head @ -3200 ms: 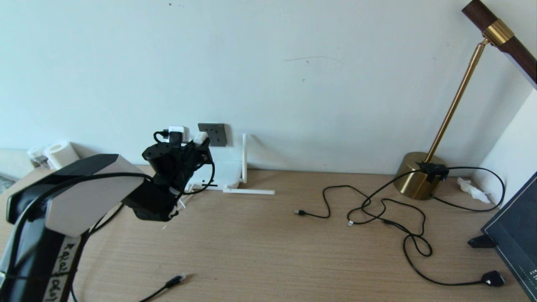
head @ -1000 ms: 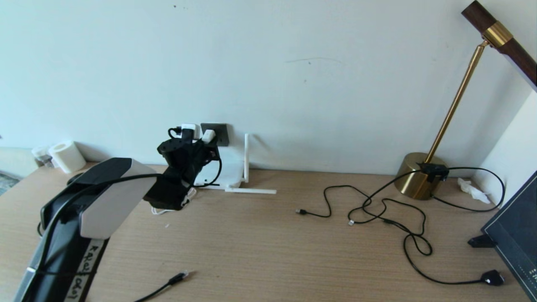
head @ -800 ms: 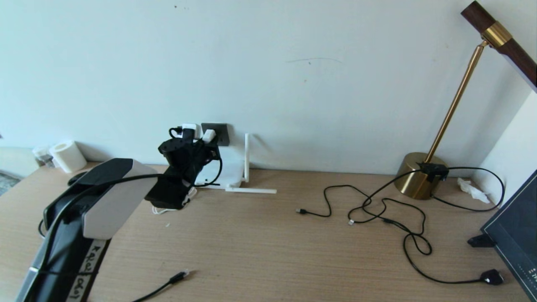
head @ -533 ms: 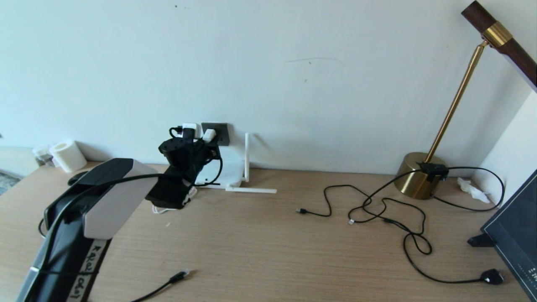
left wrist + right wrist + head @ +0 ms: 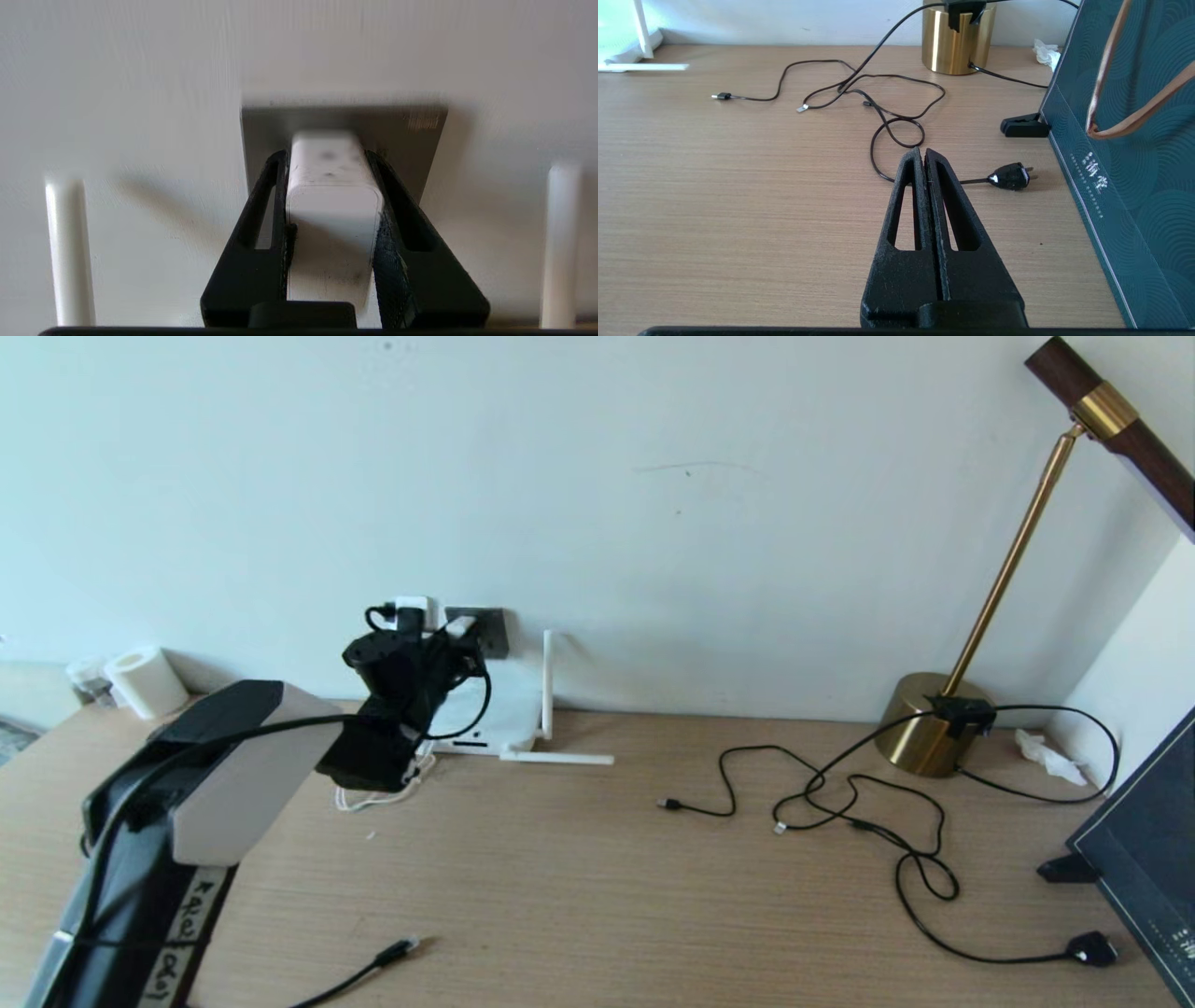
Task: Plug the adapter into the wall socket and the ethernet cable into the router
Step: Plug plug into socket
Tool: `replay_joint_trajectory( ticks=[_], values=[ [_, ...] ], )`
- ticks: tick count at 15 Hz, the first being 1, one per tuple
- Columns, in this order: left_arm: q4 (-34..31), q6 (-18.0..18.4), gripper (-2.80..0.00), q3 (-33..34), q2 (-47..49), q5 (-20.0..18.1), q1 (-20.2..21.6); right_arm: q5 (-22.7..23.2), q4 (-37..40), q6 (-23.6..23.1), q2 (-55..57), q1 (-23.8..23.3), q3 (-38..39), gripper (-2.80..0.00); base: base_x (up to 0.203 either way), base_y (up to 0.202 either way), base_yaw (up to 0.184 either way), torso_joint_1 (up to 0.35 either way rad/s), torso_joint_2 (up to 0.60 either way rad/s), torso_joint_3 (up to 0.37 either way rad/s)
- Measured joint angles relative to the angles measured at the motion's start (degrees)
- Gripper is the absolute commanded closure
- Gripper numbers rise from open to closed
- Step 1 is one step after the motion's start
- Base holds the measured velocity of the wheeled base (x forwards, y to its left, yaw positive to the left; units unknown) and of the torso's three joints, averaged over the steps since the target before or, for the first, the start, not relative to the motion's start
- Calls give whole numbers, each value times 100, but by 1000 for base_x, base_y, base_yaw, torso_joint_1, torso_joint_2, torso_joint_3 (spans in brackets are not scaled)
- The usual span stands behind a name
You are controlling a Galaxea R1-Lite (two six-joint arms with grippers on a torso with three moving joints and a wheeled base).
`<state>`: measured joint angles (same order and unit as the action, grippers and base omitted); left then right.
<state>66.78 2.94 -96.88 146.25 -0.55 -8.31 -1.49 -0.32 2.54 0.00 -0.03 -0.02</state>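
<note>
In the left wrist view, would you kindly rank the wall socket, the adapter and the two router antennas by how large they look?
1. Wall socket, partly hidden.
2. Adapter, nearer the camera, so its rank is unsure.
3. The two antennas look alike; no ranking between them.

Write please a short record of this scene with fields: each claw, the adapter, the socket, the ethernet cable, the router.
left claw: shut on the adapter, at the wall
adapter: white, front end at the wall socket plate
wall socket: dark grey plate, behind the adapter
right claw: shut, empty, over the desk
ethernet cable: plug lies loose on the desk, near edge
router: white, below the socket, by the wall
</note>
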Motion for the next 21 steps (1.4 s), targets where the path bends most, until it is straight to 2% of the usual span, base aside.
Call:
replay_joint_trajectory(
  ticks=[11, 21],
  values=[
    [80, 31, 0, 440, -66, 26, -67, 1, 10, 1, 0, 3, 2, 0, 0, 0, 0, 0, 0, 0],
    [-164, 31, 0, 145, 19, 42, -127, 0, 10, 0, 0, 3, 2, 0, 0, 0, 0, 0, 0, 0]
  ],
)
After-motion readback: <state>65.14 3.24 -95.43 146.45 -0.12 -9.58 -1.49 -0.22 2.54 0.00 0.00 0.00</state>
